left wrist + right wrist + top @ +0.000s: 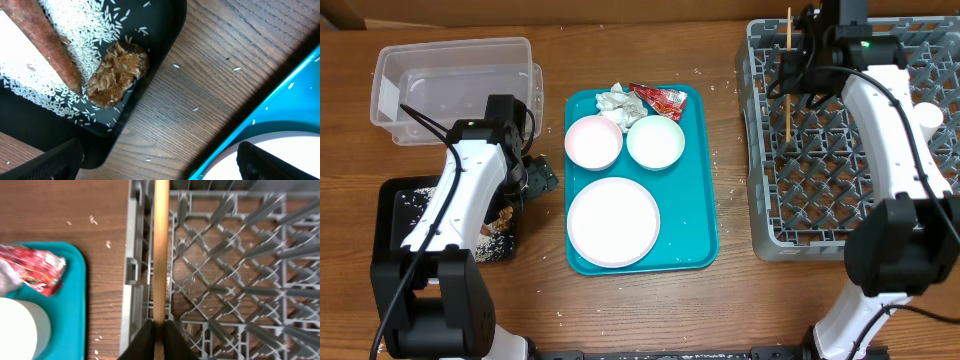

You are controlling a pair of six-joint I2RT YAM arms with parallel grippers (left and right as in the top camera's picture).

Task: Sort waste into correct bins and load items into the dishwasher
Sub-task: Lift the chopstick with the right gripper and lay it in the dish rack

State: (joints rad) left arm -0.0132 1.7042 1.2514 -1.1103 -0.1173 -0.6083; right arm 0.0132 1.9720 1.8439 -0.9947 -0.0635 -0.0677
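Overhead: left gripper (537, 175) sits at left centre, between the black tray (392, 195) and the teal tray (700, 180). Can't tell the jaw gap from here. Clear tub (455, 85) is upper left. On the teal tray: napkin (613, 98) and red wrapper (660, 99) at the top edge, two bowls (593, 141) (655, 141) below them, plate (613, 221) at the bottom. Right gripper (793, 68) is upper right over the dish rack (850, 200), with the stick (789, 110) in it. Cup (928, 115) is in the rack at far right.

Left wrist: fingers (50, 162) are spread wide with nothing between them. Black tray corner at upper left holds rice (90, 35), the sausage piece (55, 50) and the crumbly bit (117, 75), which touches the sausage tip. Loose grains lie on the wood.

Right wrist: fingers (145, 340) are clamped on the stick at bottom centre. The stick runs up the frame just inside the rack's left wall. The wrapper is at the left edge.
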